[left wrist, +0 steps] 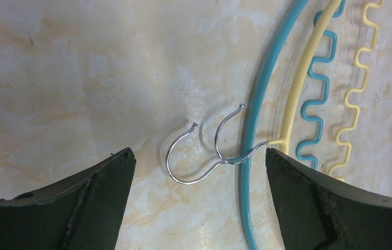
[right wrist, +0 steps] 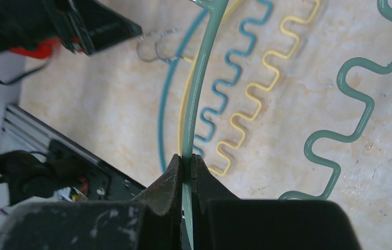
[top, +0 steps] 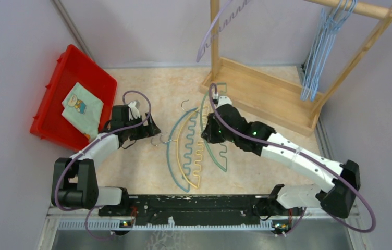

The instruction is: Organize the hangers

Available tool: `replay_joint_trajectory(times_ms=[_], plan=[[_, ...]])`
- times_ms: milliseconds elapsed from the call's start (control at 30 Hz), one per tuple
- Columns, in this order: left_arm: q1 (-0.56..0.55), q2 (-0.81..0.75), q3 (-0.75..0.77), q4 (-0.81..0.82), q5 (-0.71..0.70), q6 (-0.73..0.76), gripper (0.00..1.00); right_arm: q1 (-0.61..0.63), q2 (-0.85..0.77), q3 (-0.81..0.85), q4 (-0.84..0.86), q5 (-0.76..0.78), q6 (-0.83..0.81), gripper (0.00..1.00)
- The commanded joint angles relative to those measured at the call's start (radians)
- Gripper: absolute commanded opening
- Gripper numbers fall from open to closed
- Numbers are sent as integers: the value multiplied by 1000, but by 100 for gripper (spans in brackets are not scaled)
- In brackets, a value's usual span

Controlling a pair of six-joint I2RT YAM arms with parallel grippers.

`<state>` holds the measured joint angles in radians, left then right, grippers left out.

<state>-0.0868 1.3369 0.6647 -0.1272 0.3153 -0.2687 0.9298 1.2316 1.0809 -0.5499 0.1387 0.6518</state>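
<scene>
Operator: Step in hand?

Technician: Pick-up, by my reading. The right gripper (right wrist: 187, 159) has its fingers clamped on the smooth arc of the green hanger (right wrist: 203, 78). That hanger is held up in the air, above the yellow hanger (left wrist: 301, 78) and the blue hanger (left wrist: 259, 99) on the table. The left gripper (left wrist: 199, 152) hangs with its fingers wide apart over the metal hooks (left wrist: 218, 138) of those two and touches neither.

Operator: Next move?

Technician: Probably carry the green hanger to the wooden rack (top: 267, 94). The light-blue wire hangers (top: 321, 52) and a purple hanger (top: 209, 28) are already hung there. The hook must arrive open side down over the rod. The wavy edge faces away from the yellow hanger.

Operator: Limits of view?

Technician: The right arm covers part of the green hanger in the top view. I can still tell that the hanger is off the table. The frame cuts off the rack top and the purple hanger's hook.
</scene>
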Motion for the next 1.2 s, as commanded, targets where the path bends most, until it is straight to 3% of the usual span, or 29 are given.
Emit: replay_joint_trajectory(times_ms=[0, 233, 433, 667, 933, 1167], plan=[[5, -4, 1, 14, 18, 4, 100, -28, -92, 118, -26, 62, 66, 0], [5, 1, 3, 21, 28, 1, 100, -88, -195, 164, 10, 191, 137, 0], [5, -7, -1, 18, 28, 0, 100, -135, -210, 265, 96, 280, 64, 0], [4, -10, 1, 23, 29, 0, 100, -253, -123, 452, 166, 188, -35, 0], [5, -18, -2, 21, 30, -3, 100, -462, 85, 533, 504, -39, 101, 0], [5, -42, -7, 10, 1, 0, 100, -523, 268, 704, 654, -128, 132, 0]])
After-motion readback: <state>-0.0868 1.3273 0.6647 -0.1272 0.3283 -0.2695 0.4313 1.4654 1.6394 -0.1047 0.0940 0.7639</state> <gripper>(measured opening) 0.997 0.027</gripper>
